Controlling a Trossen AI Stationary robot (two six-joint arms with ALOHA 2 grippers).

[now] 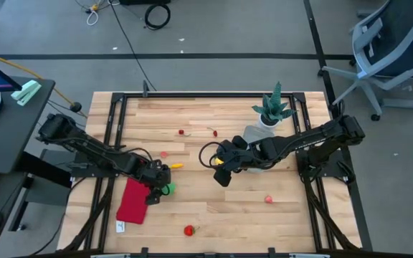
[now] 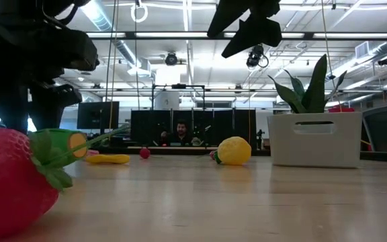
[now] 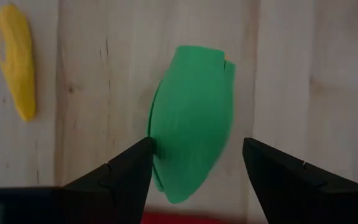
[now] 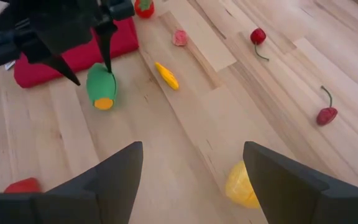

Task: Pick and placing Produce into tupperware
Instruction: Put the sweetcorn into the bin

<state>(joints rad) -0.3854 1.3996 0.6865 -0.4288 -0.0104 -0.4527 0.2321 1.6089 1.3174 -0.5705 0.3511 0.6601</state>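
Left gripper (image 3: pixel 194 163) spread, straddling green ridged toy vegetable (image 3: pixel 191 118) | right gripper (image 4: pixel 192 163) hovering spread-open | scattered produce lying unpacked on table (image 1: pixel 292 211)

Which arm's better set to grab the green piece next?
Left. The left gripper is open with a finger on each side of the green piece, right above it. The right gripper, also open, hangs farther off near the yellow lemon.

Tupperware (image 1: pixel 258 135) mostly hidden under right arm; strawberry (image 2: pixel 9 176) cut by frame edge.
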